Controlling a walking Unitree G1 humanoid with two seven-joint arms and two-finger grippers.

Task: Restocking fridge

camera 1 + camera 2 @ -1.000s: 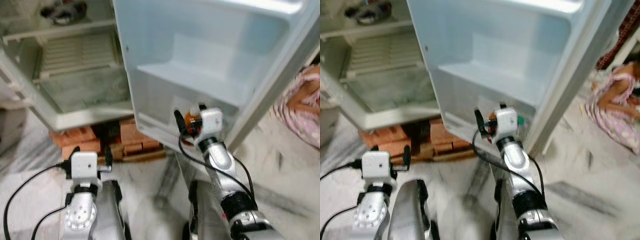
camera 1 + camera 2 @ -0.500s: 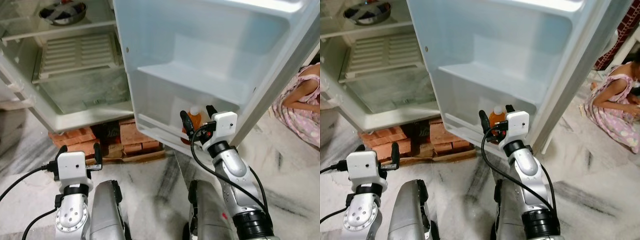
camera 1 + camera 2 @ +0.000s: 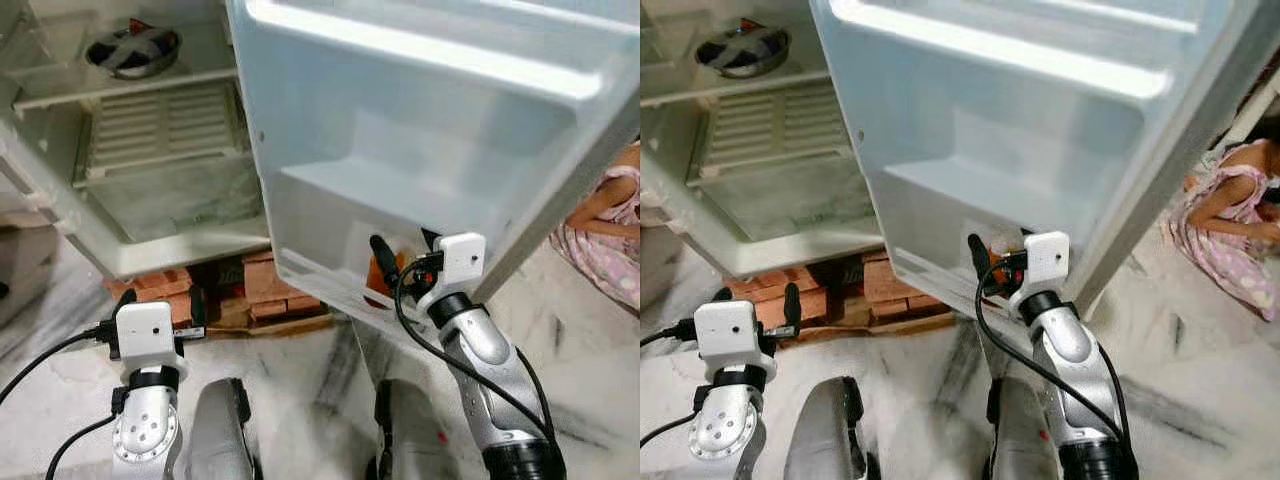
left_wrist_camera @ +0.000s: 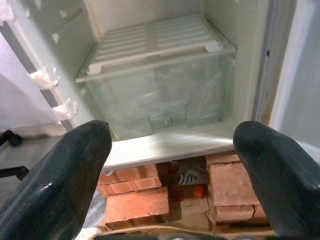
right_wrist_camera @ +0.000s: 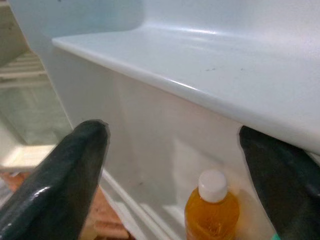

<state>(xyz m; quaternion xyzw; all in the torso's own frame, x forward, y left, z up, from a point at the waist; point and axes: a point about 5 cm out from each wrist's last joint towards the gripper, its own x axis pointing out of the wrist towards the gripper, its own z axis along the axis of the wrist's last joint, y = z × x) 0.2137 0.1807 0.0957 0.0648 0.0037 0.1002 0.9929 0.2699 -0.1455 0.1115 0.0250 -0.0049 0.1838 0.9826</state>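
Orange juice bottle now standing in the bottom shelf of the open fridge door, white cap up, let go. Right gripper spread wide, black fingers apart either side of the bottle and no longer clamped on it as a second ago, when it sat between them. Looks like one item stocked. Left gripper wide and empty, held low in front of the bricks under the fridge. Steel bowl up on the inner shelf. Person in pink seated on the floor at right.
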